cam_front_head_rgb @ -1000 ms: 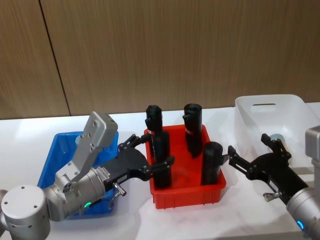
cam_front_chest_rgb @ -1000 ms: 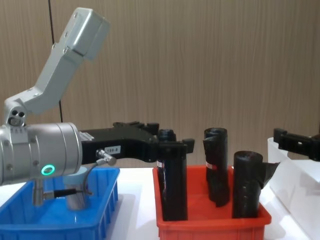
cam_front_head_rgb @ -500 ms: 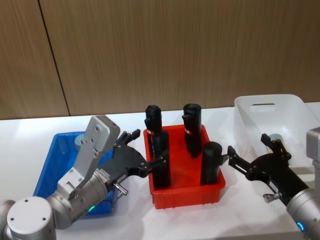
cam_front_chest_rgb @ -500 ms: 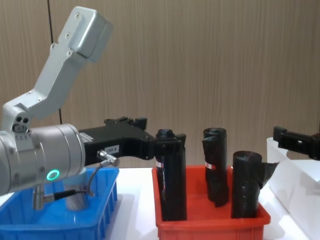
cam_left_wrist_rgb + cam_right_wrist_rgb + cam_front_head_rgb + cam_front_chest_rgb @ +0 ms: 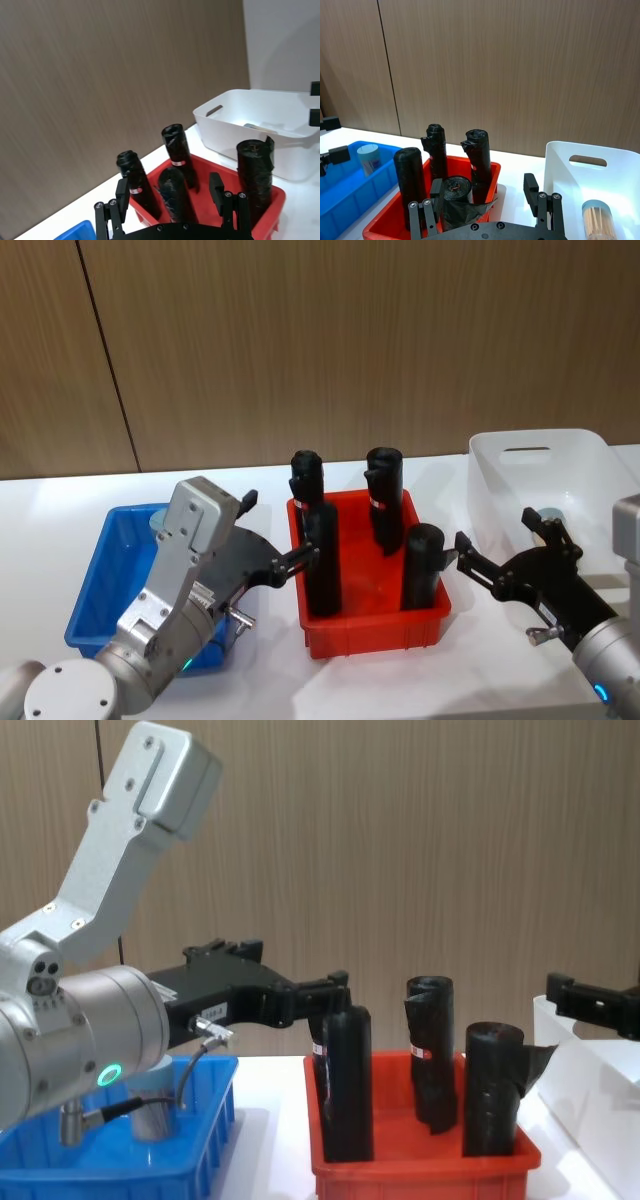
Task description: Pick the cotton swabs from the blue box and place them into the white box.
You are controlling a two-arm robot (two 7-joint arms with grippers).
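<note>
A wall (image 5: 350, 350) of brown wood-grain panels runs across the whole back of the scene, its grain fine and vertical. One thin dark seam (image 5: 110, 360) cuts down it on the left (slanted in the head view, upright in the chest view). Where the panelling ends, the left wrist view shows a plain pale grey wall section (image 5: 282, 45) meeting it at a straight edge. Below lies a smooth white tabletop (image 5: 40, 530), evenly lit, with soft shadows.

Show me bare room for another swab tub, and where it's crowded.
The white box has bare floor between its handle-cutout wall and the lone cotton swabs tub. The red bin is crowded with black rolls, the open left gripper at its left edge, the open right gripper at its right.
</note>
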